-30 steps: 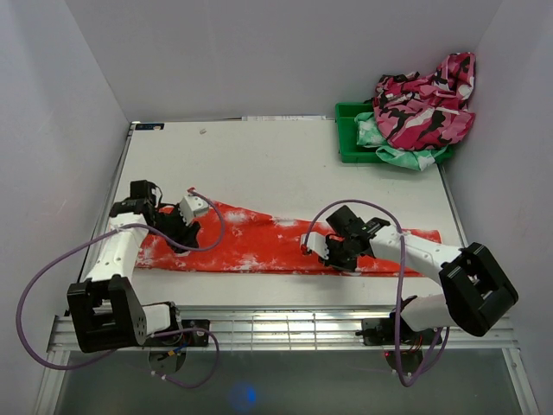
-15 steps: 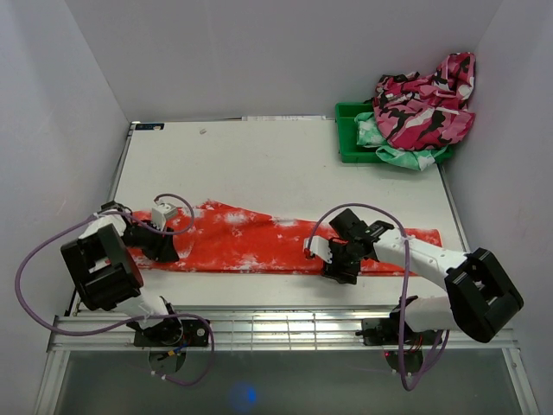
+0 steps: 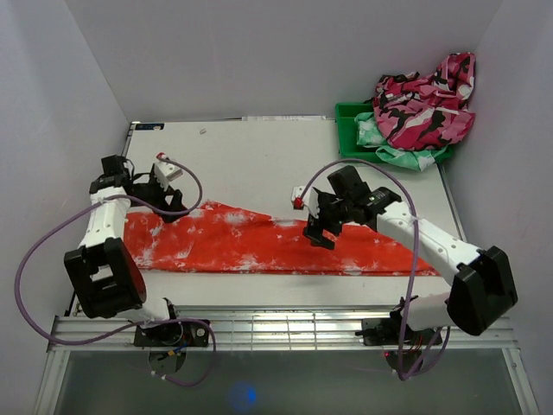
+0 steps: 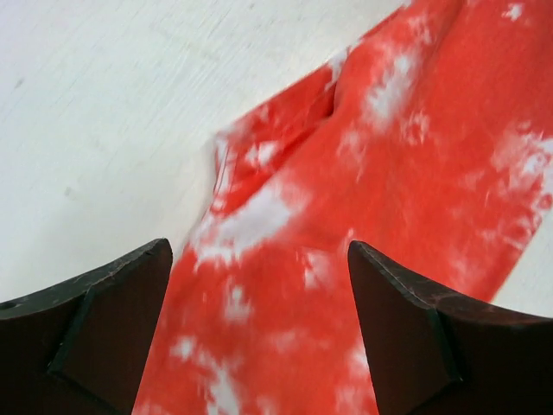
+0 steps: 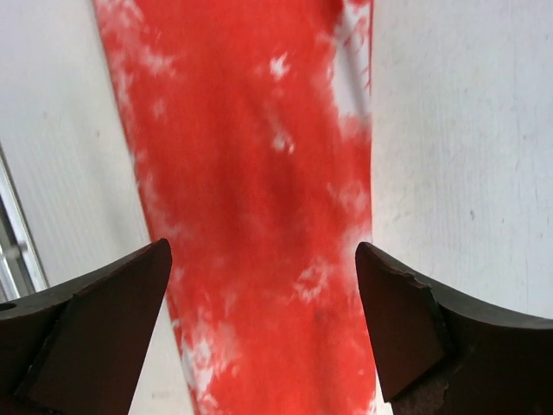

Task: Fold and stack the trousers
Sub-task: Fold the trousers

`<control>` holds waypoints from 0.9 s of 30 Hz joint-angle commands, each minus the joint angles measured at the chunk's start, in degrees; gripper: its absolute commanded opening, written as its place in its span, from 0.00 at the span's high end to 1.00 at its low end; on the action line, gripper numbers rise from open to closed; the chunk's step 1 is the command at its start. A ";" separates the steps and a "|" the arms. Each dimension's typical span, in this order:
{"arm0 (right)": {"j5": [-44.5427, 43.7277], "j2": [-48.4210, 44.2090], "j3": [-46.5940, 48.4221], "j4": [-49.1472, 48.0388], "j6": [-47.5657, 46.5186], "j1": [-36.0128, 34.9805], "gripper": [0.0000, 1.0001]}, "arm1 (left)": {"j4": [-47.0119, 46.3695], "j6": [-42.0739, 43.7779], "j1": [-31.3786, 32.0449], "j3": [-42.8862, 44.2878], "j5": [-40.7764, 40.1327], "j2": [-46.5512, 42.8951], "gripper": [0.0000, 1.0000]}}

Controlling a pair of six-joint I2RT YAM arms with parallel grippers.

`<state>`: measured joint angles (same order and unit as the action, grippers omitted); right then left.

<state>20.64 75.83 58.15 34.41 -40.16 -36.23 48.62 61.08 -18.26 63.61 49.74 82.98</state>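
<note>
The trousers (image 3: pixel 242 246) lie flat in a long red-orange, white-speckled strip across the near half of the table. My left gripper (image 3: pixel 166 203) hovers over their far left corner. In the left wrist view the left gripper (image 4: pixel 259 346) is open, with cloth (image 4: pixel 415 173) below it and nothing between its fingers. My right gripper (image 3: pixel 318 229) hangs above the middle of the strip. In the right wrist view the right gripper (image 5: pixel 263 337) is open too, and the trouser leg (image 5: pixel 251 173) runs lengthwise under the gap.
A green bin (image 3: pixel 350 143) stands at the far right corner with a pink, black and white camouflage garment (image 3: pixel 423 108) and a mint-green one (image 3: pixel 406 156) heaped on it. The white table (image 3: pixel 259 156) ends in a metal rail (image 3: pixel 285 328) at the near edge. Walls stand close on both sides.
Both grippers have opened and lifted off the trousers. The left one moved toward the far left corner of the cloth. The right one rose and shifted toward the far edge of the strip.
</note>
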 commanded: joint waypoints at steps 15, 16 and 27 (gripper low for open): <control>15.03 27.78 22.88 -23.06 28.01 1.16 0.27 | -15.92 -7.66 13.51 -1.37 4.14 15.65 0.75; 15.56 28.40 23.23 -23.60 28.82 1.16 0.27 | -16.10 -6.68 13.43 -2.52 4.75 12.59 0.80; 19.43 35.69 27.63 -26.94 35.94 1.16 0.44 | -17.42 5.09 16.06 -18.78 0.19 -3.96 1.00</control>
<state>37.50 109.71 82.91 11.20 -8.05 -35.22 30.33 60.62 -3.68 47.59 49.56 81.36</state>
